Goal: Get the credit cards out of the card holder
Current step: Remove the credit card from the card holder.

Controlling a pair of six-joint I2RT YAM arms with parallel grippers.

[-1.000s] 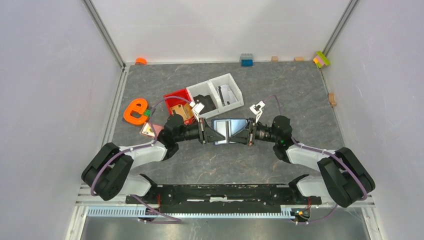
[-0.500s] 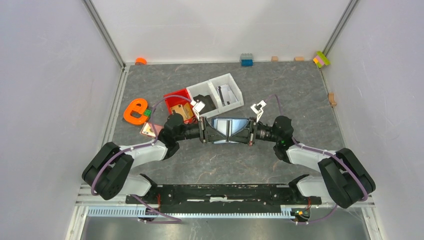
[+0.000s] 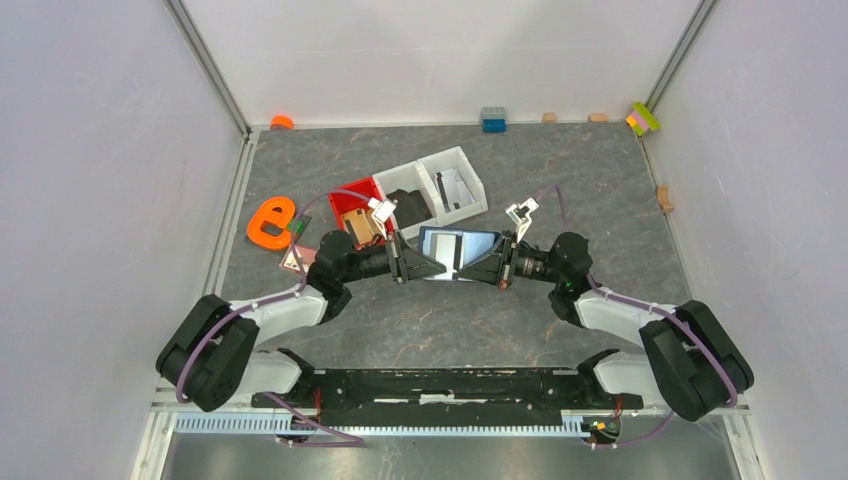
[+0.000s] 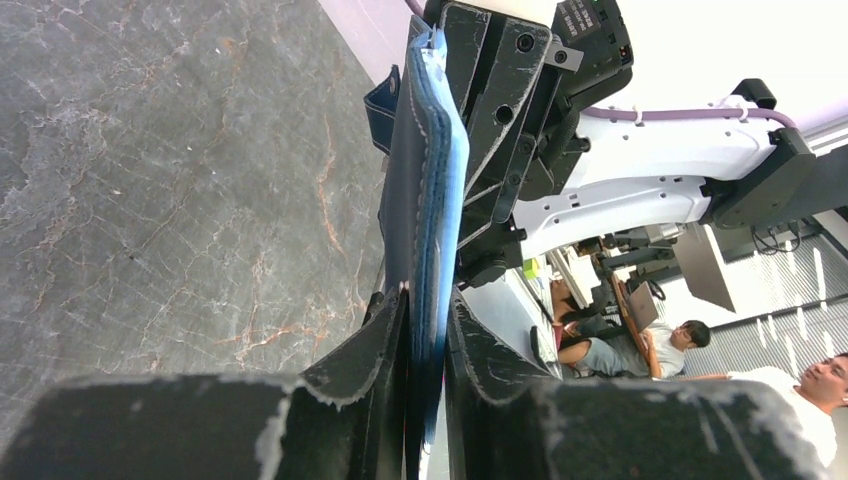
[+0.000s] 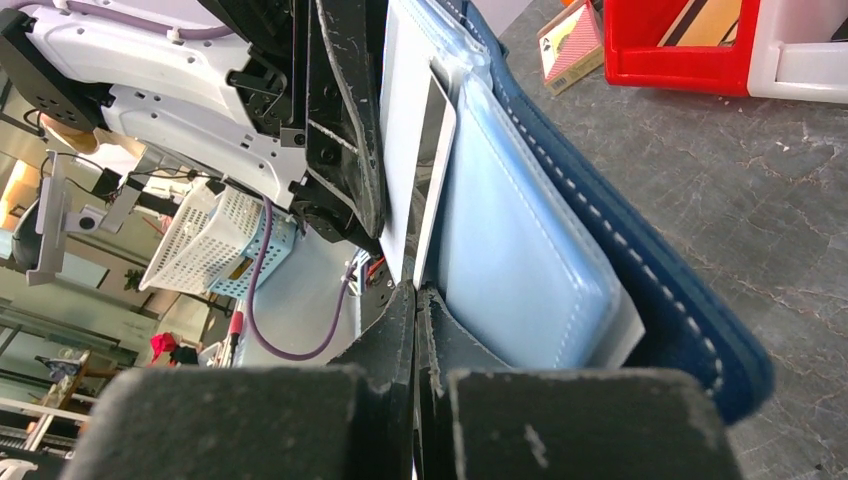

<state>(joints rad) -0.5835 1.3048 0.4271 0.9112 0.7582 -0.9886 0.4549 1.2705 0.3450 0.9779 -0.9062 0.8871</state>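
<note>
While left tool grips the card holder edge, right tool pinches a credit card.

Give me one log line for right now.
left gripper: shut on card holder | right gripper: shut on light credit card edge | card holder: open, held between both grippers
</note>
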